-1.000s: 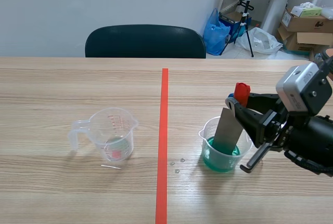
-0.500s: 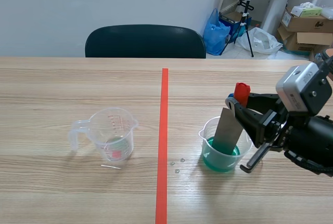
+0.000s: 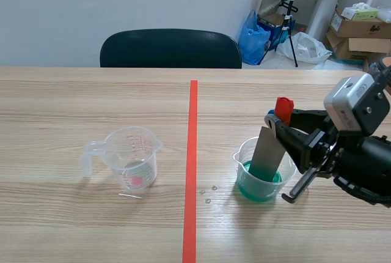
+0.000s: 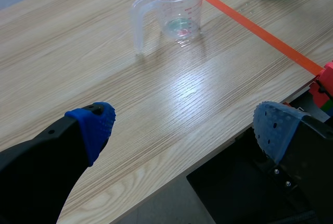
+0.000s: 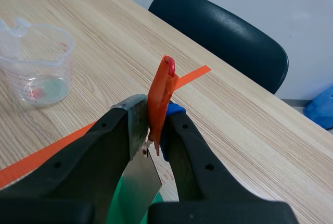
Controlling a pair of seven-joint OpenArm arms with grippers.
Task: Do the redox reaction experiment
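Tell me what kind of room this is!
Probably an office or storeroom used as a small lab, not a proper one. A wooden table holds a beaker of green liquid, with the right gripper holding a metal plate in it, while cardboard boxes and a blue bag sit in the corner.

The black right arm point(image 3: 361, 166) comes in low from the right side and reaches toward the middle. Its right claw point(image 3: 278, 125) is held nearly level, and its 2 thick fingers are clamped on the grey metal strip with a red-orange top point(image 5: 162, 91). The left claw point(image 4: 184, 127) hangs above the near edge of the wooden bench point(image 4: 78, 52). Its 2 fingers are spread wide with nothing between them, and their blue dotted pads point(image 4: 96, 125) are bare.
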